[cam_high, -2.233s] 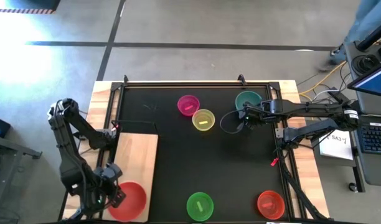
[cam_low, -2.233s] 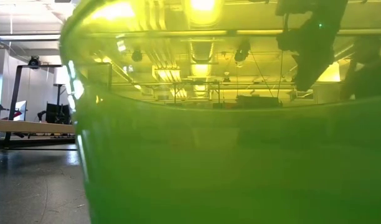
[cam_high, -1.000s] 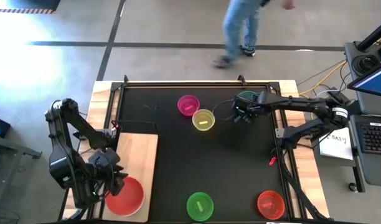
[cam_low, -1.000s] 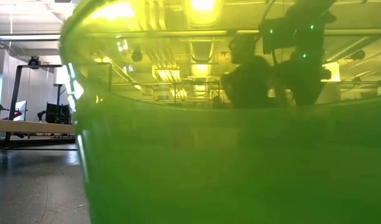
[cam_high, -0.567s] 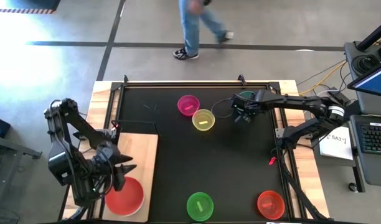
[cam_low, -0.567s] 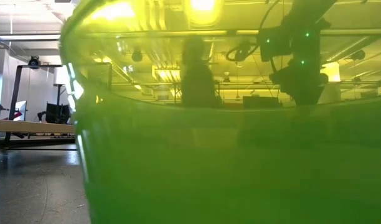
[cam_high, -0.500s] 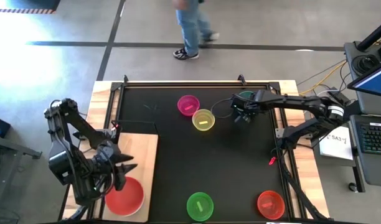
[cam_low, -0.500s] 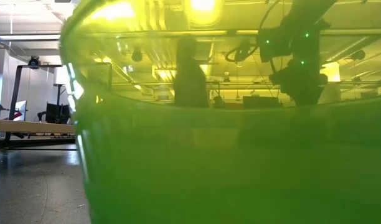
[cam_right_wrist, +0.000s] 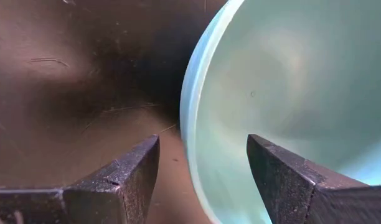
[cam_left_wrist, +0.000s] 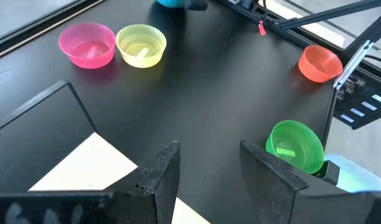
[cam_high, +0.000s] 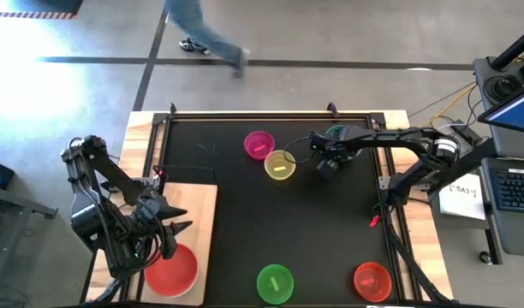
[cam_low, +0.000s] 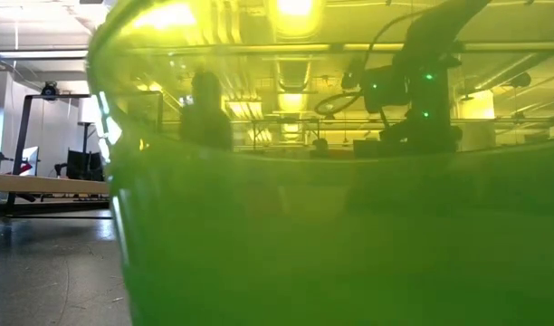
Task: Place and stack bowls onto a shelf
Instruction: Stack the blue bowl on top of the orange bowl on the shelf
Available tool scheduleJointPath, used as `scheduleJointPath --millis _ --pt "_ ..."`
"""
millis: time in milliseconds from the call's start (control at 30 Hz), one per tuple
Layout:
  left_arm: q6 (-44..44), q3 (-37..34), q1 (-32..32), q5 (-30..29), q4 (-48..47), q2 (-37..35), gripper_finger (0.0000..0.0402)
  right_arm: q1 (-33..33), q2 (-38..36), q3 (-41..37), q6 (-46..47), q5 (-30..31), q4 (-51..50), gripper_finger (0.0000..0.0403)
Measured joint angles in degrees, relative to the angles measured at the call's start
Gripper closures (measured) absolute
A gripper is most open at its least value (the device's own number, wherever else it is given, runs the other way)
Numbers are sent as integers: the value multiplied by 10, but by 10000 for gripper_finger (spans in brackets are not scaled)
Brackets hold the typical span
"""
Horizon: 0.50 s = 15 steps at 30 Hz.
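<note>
One large red bowl (cam_high: 171, 270) sits on the shelf (cam_high: 193, 205); five remain. Left gripper (cam_high: 172, 231) hovers open; right gripper (cam_right_wrist: 200, 168), open, straddles teal bowl (cam_right_wrist: 290, 93) rim.

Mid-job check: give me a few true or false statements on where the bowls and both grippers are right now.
1. The large red bowl sits on the shelf. True.
2. The left gripper holds the red bowl. False: it is open, holding nothing.
3. The right gripper straddles the teal bowl's rim. True.
4. The magenta bowl is stacked inside the yellow bowl. False: they stand side by side.
</note>
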Motion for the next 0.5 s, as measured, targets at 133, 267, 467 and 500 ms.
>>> scheduleJointPath --millis 133,267,467,500 --pt "0 0 0 0 1 0 255 0 10 0 -8 1 8 182" --pt "0 0 0 0 1 0 255 -1 12 0 -12 2 9 212" --pt "0 0 0 0 3 0 255 -7 9 0 -23 2 10 291" --pt "0 0 0 0 3 0 255 -7 10 0 -26 2 11 307"
